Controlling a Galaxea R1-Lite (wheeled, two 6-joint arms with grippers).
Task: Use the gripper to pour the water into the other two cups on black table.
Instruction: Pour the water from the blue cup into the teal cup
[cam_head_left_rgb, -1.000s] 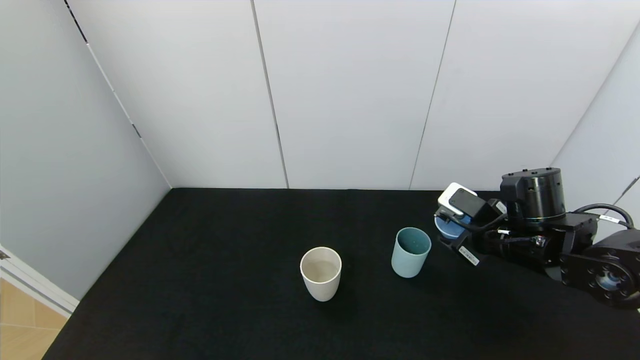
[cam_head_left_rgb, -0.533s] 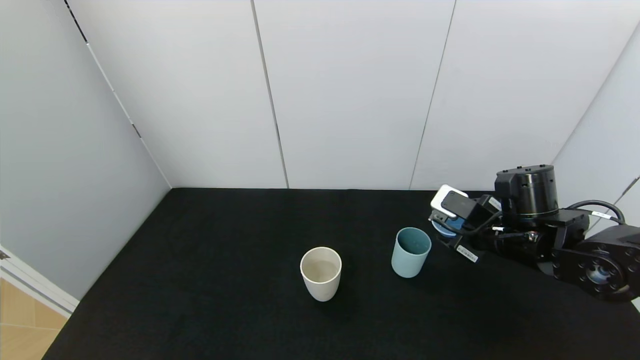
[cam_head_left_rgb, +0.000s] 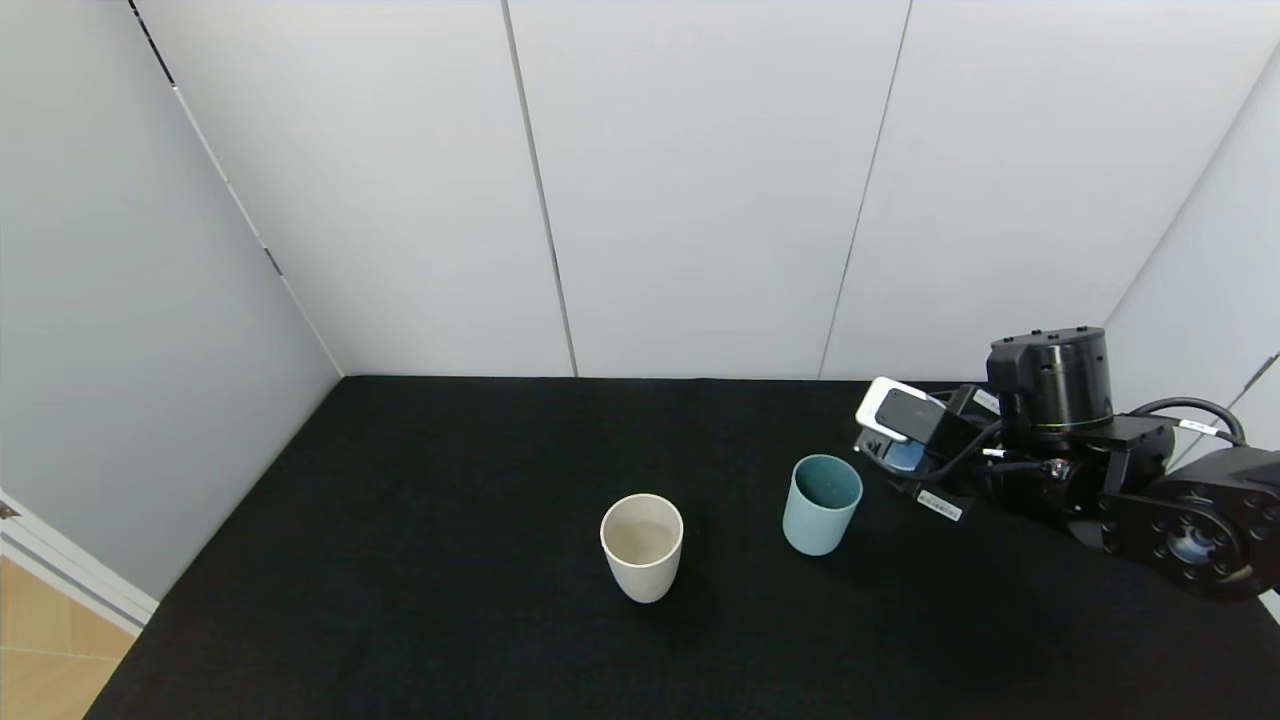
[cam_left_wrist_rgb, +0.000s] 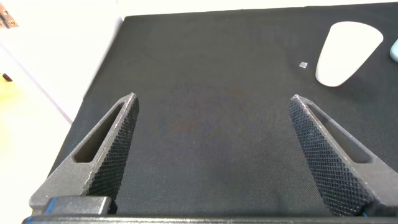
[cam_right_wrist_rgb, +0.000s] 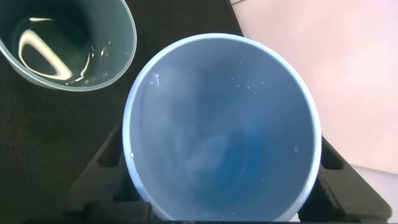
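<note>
Over on the right side of the black table (cam_head_left_rgb: 450, 600), the right gripper (cam_head_left_rgb: 893, 452) pinches the periwinkle-blue cup (cam_right_wrist_rgb: 221, 127) between its fingers, and it has drifted a little leftward since a second ago, closer to the teal-green cup (cam_head_left_rgb: 821, 504). From the wrist the blue cup's mouth fills the view, only droplets on its walls, while the teal cup (cam_right_wrist_rgb: 62, 40) beside it holds water (cam_right_wrist_rgb: 46, 50). The cream-white cup (cam_head_left_rgb: 641, 546) stands unmoved, further left. The left gripper (cam_left_wrist_rgb: 214, 155) hovers spread wide above bare table.
</note>
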